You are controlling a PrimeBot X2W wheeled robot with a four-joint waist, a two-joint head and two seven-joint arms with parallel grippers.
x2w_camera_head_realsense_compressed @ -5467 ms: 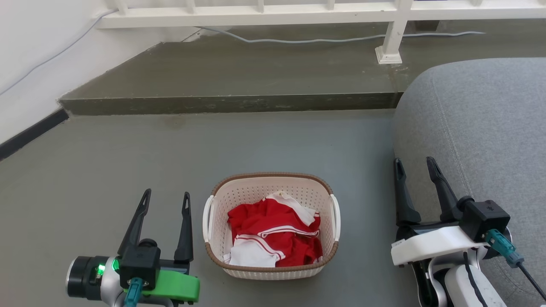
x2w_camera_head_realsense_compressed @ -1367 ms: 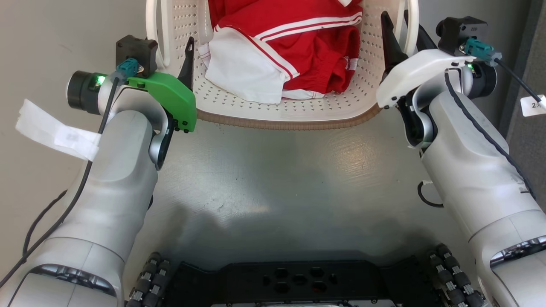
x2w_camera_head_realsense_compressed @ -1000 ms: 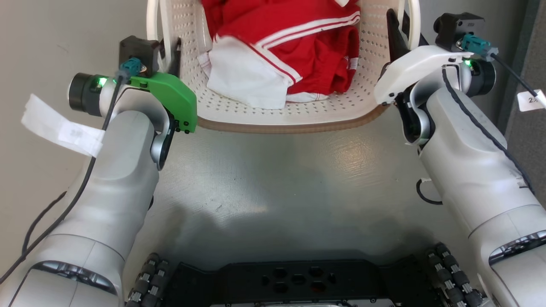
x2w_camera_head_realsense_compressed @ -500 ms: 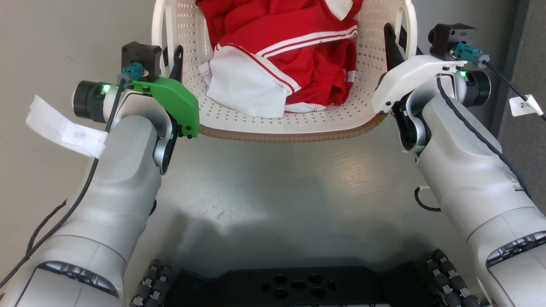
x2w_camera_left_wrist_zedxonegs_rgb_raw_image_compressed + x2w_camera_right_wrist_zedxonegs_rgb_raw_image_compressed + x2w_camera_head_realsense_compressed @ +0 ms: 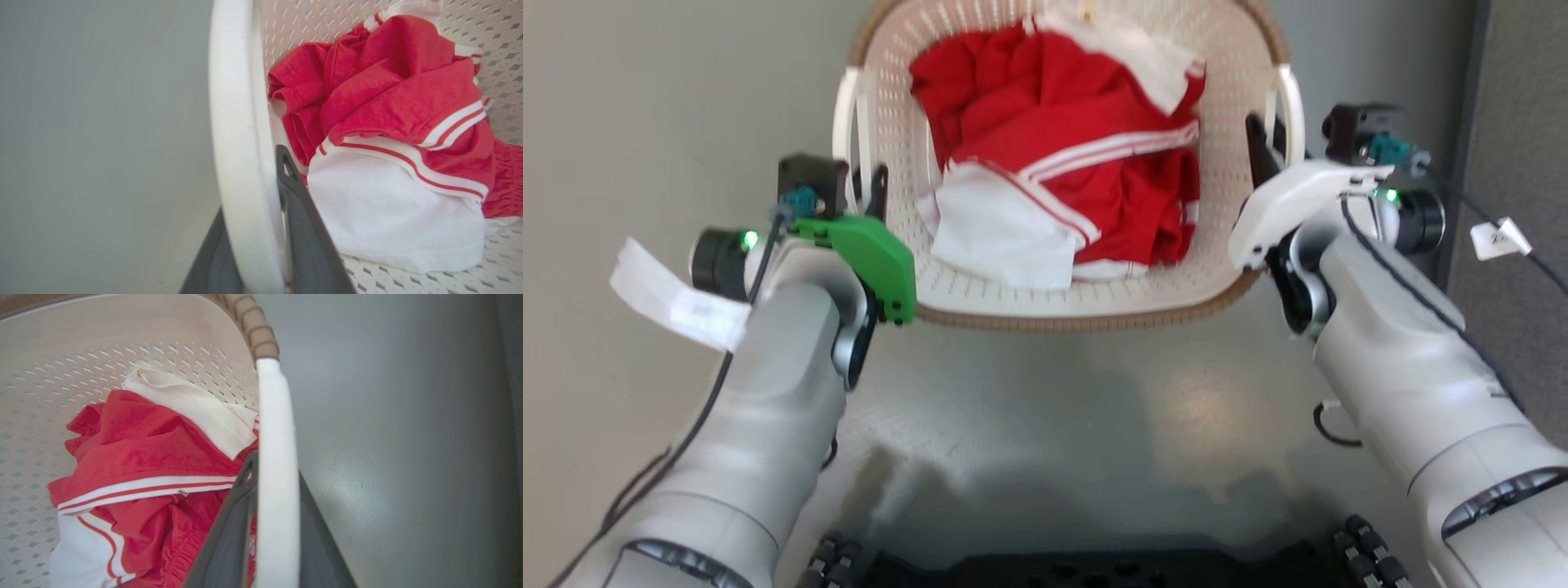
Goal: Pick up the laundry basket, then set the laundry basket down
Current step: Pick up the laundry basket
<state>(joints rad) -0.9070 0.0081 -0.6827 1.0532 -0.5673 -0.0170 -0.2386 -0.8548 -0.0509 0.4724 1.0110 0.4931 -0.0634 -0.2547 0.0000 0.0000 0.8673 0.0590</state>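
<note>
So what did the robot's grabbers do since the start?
Both arms reached in from beside the laundry basket. The left gripper and right gripper closed their fingers on its white side handles, one finger inside, one outside. The red and white clothes stayed inside. The camera tilted down too, so a lift is unclear.

Bright even light, pale glare on floor, dark shadow below it, head view blurred

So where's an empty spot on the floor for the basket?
Bare floor spreads wide left of the basket, and there's another patch between the left arm and right arm, on the basket's near side. The right is tight: just a thin strip before the dark grey couch.
</note>
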